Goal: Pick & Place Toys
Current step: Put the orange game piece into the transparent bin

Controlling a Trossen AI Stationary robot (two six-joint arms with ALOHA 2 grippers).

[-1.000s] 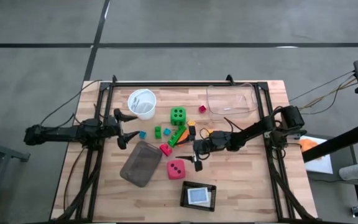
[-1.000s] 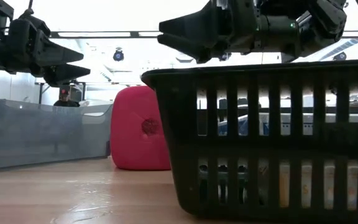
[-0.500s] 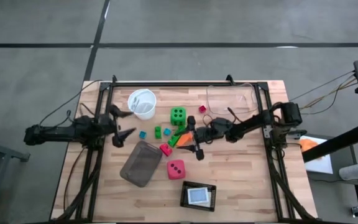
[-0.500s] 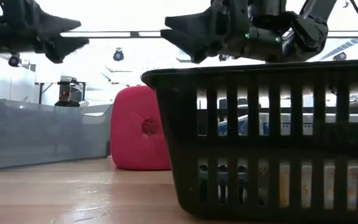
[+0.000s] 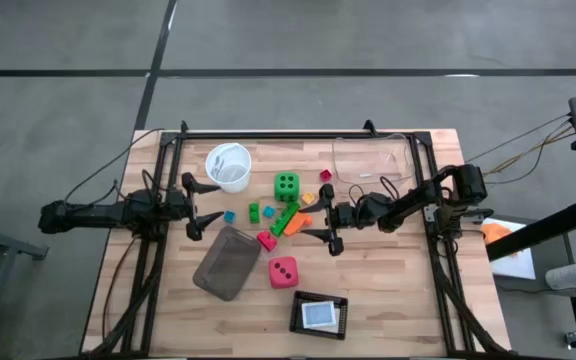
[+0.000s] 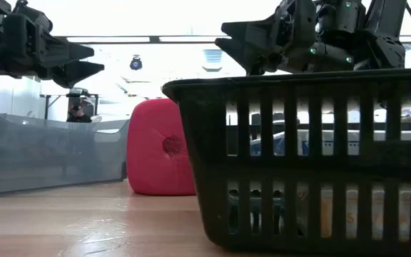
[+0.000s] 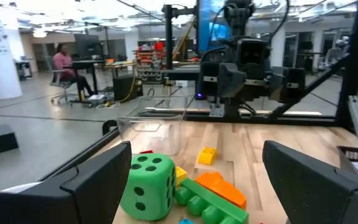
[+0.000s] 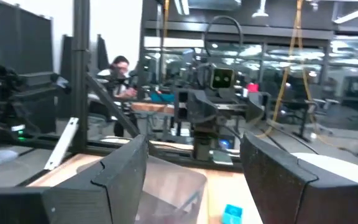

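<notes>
The toys lie loose at mid-table: a green die (image 5: pixel 286 185), a pink-red die (image 5: pixel 283 271), a long green brick (image 5: pixel 284 218) beside an orange brick (image 5: pixel 300 222), a red brick (image 5: pixel 266 240), and small green (image 5: pixel 254 211), blue (image 5: pixel 229 216), yellow (image 5: pixel 306 198) and red (image 5: pixel 325 175) bricks. My right gripper (image 5: pixel 325 222) hovers open just right of the orange brick, pointing toward the table's left, nothing between its fingers (image 8: pixel 117 180). My left gripper (image 5: pixel 201 206) waits open at the left, facing the green die (image 7: pixel 146 186).
A clear plastic box (image 5: pixel 371 160) stands at the far right, a white cup (image 5: pixel 229 165) at the far left. A grey tray (image 5: pixel 227 262) lies near the pink-red die. A black basket (image 5: pixel 320 315) sits by the near edge. People sit in the room beyond.
My right gripper has drawn back from the bricks toward the table's right edge and tipped its fingers upward, staying open and holding nothing. The toys have kept their places.
</notes>
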